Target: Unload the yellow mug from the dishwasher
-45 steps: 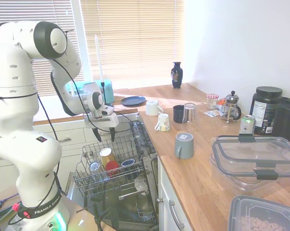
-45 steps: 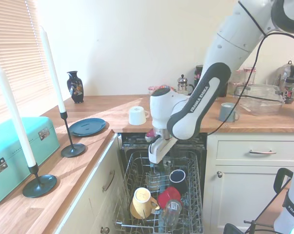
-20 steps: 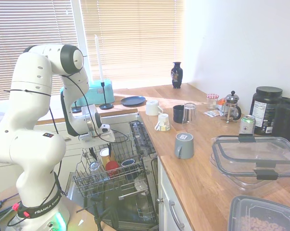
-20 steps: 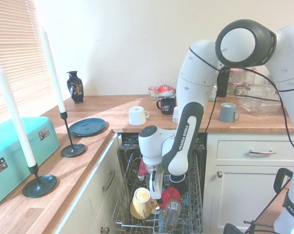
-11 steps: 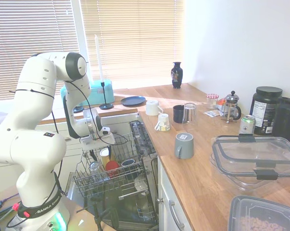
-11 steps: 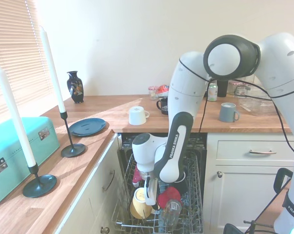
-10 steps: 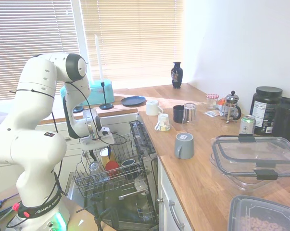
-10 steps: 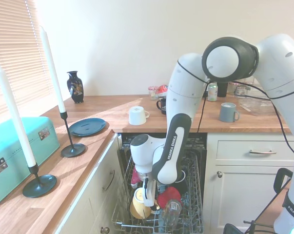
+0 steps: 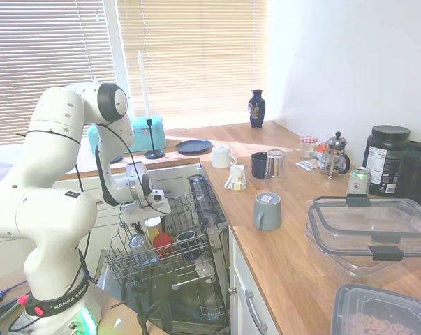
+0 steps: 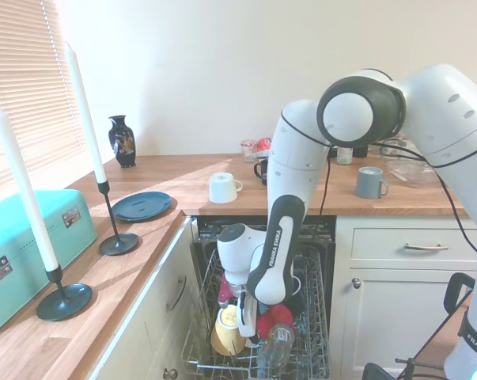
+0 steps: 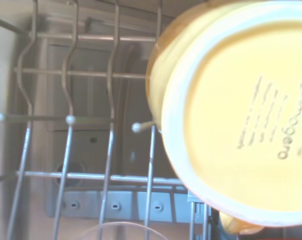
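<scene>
- I'm reading this as the reach stage: the mug [image 10: 225,330] is sitting upside down in the rack [image 10: 317,332] of the dishwasher [image 9: 196,279], pale base up, so nothing is unloaded yet.
- In the second exterior view the mug is standing at the near corner of the rack on the cabinet side, with a red cup [image 10: 276,320] just beside it and a clear glass [image 10: 276,343] in front of that.
- I'm seeing the gripper [image 10: 247,321] hanging low over the rack, right at the mug's upper edge, on the side facing the red cup.
- I cannot tell how far the fingers are spread, or whether they are touching the mug; the wrist body and the crockery are hiding them in both exterior views.
- The wrist view is filling up with the mug's [image 11: 241,120] yellow base and its pale ring, with rack wires beside it, so I'm judging the camera to be very close above it and a little off to one side.
- In the first exterior view the arm is bending down from the window side, with the mug [image 9: 153,226] just under the wrist.
- Still left, as I'm judging it: closing on the mug's wall, lifting it clear of the tines without knocking the red cup, and setting it down on the counter [image 9: 294,251].
- The counter is carrying other mugs, a vase [image 9: 257,108] and a plate [image 9: 193,146].
</scene>
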`<state>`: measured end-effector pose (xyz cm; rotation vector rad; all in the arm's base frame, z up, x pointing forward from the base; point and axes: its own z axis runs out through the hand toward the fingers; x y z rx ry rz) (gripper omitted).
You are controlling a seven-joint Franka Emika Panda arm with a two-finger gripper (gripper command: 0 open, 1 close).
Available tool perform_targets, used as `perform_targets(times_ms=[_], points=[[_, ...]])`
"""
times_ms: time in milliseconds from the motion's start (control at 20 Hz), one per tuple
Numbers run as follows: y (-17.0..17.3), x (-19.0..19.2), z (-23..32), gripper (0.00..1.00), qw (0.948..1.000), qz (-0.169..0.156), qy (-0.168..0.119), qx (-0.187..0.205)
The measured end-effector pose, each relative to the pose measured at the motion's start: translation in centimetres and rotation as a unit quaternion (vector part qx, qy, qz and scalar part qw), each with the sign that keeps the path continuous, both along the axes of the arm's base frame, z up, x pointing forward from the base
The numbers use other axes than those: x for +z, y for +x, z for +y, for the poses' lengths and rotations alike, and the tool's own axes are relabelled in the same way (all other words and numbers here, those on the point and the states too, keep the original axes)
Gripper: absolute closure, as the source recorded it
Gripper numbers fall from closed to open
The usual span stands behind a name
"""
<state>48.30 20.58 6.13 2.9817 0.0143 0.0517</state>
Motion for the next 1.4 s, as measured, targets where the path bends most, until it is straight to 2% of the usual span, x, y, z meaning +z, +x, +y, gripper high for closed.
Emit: perform_targets(times_ms=[350,600,950,1000,1400], points=[[1.4,-1.6,-0.5,0.00,0.9998,-0.018,0.000,-0.007],[1.4,-3.5,0.1,0.00,0.9999,-0.015,-0.002,0.002],[2.4,-4.4,0.9,0.00,0.9998,-0.017,0.002,0.009],[2.5,-4.5,1.0,1.00,0.9998,-0.018,0.003,0.008],[3.7,-4.5,0.5,1.00,0.9998,-0.022,0.003,0.001]])
